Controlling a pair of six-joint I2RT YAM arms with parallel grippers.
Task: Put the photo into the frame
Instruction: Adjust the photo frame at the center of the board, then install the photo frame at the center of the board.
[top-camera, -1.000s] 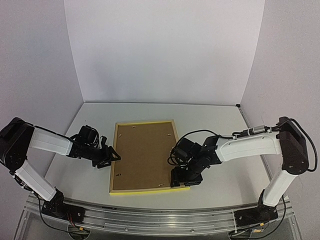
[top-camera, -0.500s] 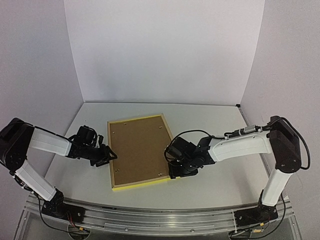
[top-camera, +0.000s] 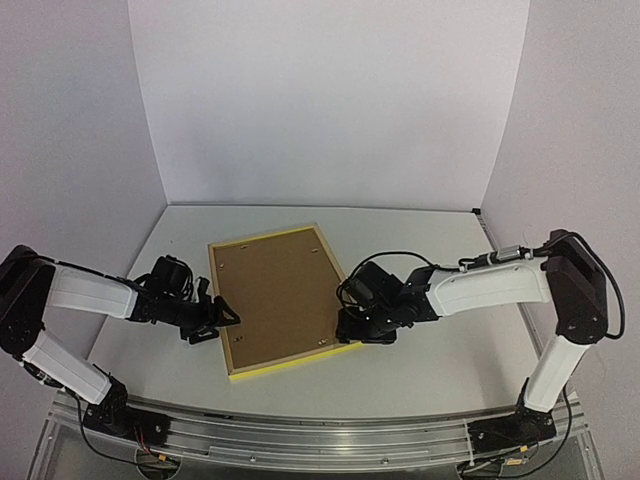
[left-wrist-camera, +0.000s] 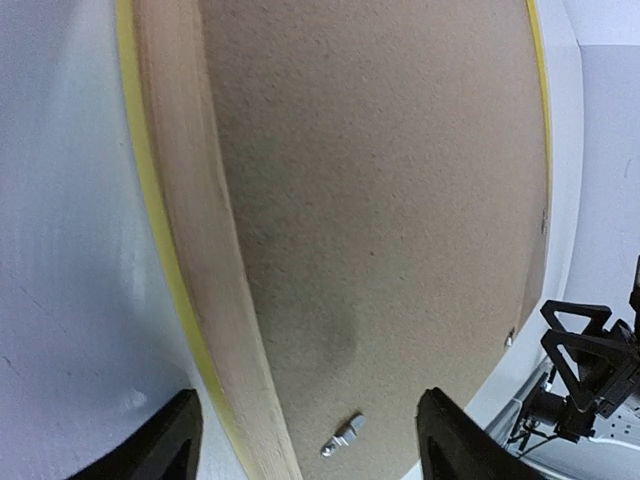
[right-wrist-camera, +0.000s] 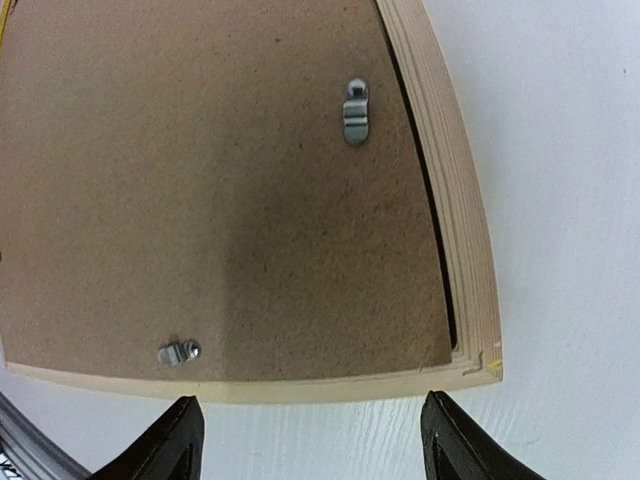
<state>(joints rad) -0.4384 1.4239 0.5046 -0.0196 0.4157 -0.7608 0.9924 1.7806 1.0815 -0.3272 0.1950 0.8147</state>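
Note:
The frame (top-camera: 295, 361) lies face down on the white table, its yellow edges around a brown backing board (top-camera: 275, 295), and it sits askew. The photo is not in view. My left gripper (top-camera: 218, 318) is open at the frame's left edge; in the left wrist view (left-wrist-camera: 305, 450) its fingers straddle the wooden edge (left-wrist-camera: 200, 250) and a metal clip (left-wrist-camera: 342, 437). My right gripper (top-camera: 348, 328) is open at the frame's near right corner; in the right wrist view (right-wrist-camera: 310, 445) the corner (right-wrist-camera: 470, 300) lies just beyond the fingertips. Neither gripper holds anything.
Two metal clips (right-wrist-camera: 355, 110) (right-wrist-camera: 178, 352) sit on the backing board near the right edge and the near edge. White walls enclose the table on three sides. A metal rail (top-camera: 300, 440) runs along the near edge. The right gripper shows in the left wrist view (left-wrist-camera: 590, 370).
The frame has slid left and turned anticlockwise, its far end moving left. My right gripper moved away with the near right corner. My left gripper shifted slightly nearer.

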